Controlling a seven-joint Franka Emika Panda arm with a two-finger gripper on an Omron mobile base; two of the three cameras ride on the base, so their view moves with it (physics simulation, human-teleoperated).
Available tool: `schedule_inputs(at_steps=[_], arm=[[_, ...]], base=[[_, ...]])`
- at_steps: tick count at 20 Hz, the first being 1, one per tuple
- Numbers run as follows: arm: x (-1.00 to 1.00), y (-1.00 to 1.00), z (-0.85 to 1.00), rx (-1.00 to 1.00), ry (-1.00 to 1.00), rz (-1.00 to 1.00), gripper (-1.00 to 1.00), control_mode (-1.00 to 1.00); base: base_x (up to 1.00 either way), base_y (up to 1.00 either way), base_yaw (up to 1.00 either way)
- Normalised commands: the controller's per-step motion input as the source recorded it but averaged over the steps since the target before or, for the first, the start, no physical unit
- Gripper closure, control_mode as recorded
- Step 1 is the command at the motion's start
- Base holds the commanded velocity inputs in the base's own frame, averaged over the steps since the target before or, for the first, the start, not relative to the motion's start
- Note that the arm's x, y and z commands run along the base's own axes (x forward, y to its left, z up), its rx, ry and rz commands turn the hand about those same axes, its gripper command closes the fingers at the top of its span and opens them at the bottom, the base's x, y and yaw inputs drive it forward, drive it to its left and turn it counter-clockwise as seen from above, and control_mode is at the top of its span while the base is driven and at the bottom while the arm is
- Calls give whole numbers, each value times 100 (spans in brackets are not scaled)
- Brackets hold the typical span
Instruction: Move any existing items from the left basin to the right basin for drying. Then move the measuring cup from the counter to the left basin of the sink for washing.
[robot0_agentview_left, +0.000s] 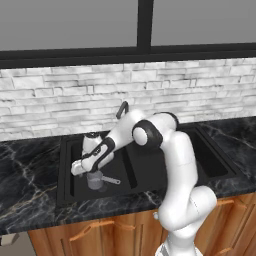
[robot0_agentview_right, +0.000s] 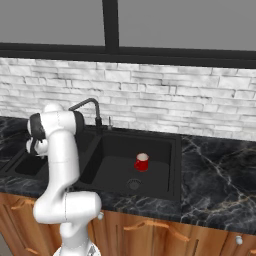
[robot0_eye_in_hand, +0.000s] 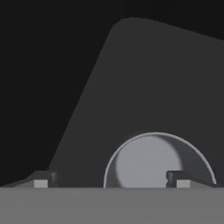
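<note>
Grey metal measuring cup (robot0_agentview_left: 96, 180) sits upright on floor of left basin (robot0_agentview_left: 75, 165), lower left of left base view, thin handle pointing right toward divider. Just above it hangs end effector (robot0_eye_in_hand: 112, 183), fingers (robot0_eye_in_hand: 41, 179) spread wide w/ nothing gripped; in hand view one tip stands inside cup's rim at lower right, other well outside at lower left, neither visibly touching cup. White arm bends down from centre of left base view into basin. Black marble bench (robot0_agentview_right: 220, 175) w/ white veins wraps sink (robot0_agentview_right: 175, 165) over wooden cabinets. Farther right, red cup (robot0_agentview_right: 142, 162) stands upright in right basin (robot0_agentview_right: 115, 150), centre of right base view, near round drain. Dark faucet (robot0_agentview_right: 90, 106) rises behind divider, white brick wall beyond.
</note>
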Motion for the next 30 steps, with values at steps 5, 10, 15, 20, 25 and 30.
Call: schedule_inputs(at_steps=[5,10,15,20,25,30], arm=[[-2,2,47,-6,1,-3,-100,-100],[-2,0,47,-6,1,-4,-100,-100],[0,0,42,-7,3,-5,-100,-100],[0,2,39,-7,3,-6,-100,-100],[-1,6,42,-7,4,-6,-100,-100],[-1,10,43,-7,4,-6,-100,-100]], base=[[0,0,0],[0,0,0],[0,0,0],[0,0,0],[0,0,0],[0,0,0]])
